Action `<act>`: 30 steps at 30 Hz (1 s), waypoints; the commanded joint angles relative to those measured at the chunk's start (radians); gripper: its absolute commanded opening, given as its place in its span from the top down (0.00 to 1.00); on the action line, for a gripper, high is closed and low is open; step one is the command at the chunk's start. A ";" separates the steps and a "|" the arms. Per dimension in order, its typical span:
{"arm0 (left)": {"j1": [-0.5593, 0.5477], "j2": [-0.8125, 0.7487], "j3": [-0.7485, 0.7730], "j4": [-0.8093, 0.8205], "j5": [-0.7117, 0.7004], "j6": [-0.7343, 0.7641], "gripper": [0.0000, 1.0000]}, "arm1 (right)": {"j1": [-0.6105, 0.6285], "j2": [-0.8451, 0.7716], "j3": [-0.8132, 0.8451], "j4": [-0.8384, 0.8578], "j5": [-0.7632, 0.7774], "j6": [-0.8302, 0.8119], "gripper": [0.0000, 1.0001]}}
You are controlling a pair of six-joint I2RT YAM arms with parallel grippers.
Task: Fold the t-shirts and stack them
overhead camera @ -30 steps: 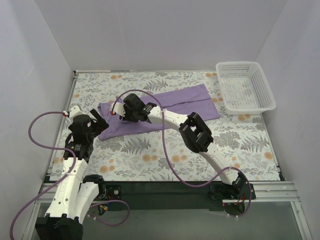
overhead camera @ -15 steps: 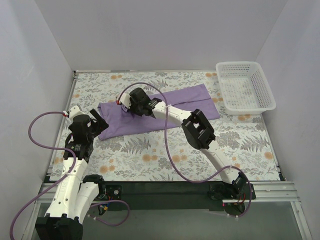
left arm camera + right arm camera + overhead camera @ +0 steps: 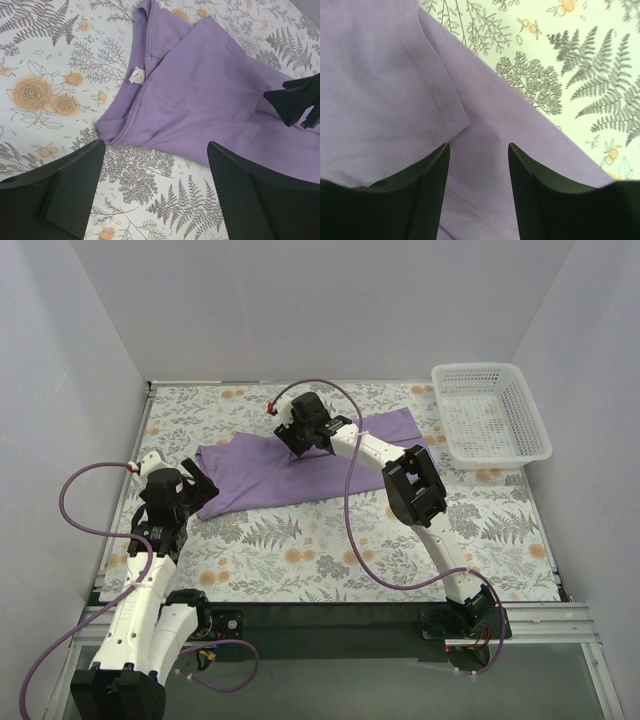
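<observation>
The lavender t-shirt [image 3: 330, 462] lies flat across the middle of the floral table, partly folded lengthwise. Its white neck label [image 3: 136, 77] shows in the left wrist view, near the shirt's [image 3: 210, 100] left end. My left gripper [image 3: 200, 488] is open and empty, well above the bare table just before the shirt's near left edge [image 3: 156, 175]. My right gripper [image 3: 298, 438] is open over the shirt's far middle. In its wrist view [image 3: 477, 165] the jaws straddle flat purple cloth [image 3: 380, 90] beside a hemmed edge and hold nothing.
A white lattice basket [image 3: 492, 418] stands at the far right corner. White walls close the table on three sides. The right gripper [image 3: 300, 102] shows at the right edge of the left wrist view. Floral table surface [image 3: 330, 550] lies near the arms.
My right gripper has moved from the shirt's left part toward the far right, over its far middle. The shirt's left end now lies more spread. The left arm has barely moved.
</observation>
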 commanded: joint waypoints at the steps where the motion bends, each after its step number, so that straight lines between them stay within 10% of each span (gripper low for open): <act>1: -0.001 0.024 -0.014 0.020 0.048 -0.026 0.18 | -0.016 -0.120 0.000 -0.001 -0.107 0.020 0.39; 8: 0.002 0.202 -0.033 0.046 0.159 -0.092 0.38 | -0.105 -0.379 -0.187 -0.190 -0.820 -0.279 0.30; 17: 0.059 0.392 0.004 0.084 0.143 -0.047 0.52 | -0.212 -0.709 -0.729 -0.271 -0.905 -0.452 0.30; 30: 0.061 0.535 0.090 0.067 0.067 0.079 0.60 | -0.394 -0.784 -0.841 -0.294 -1.013 -0.468 0.32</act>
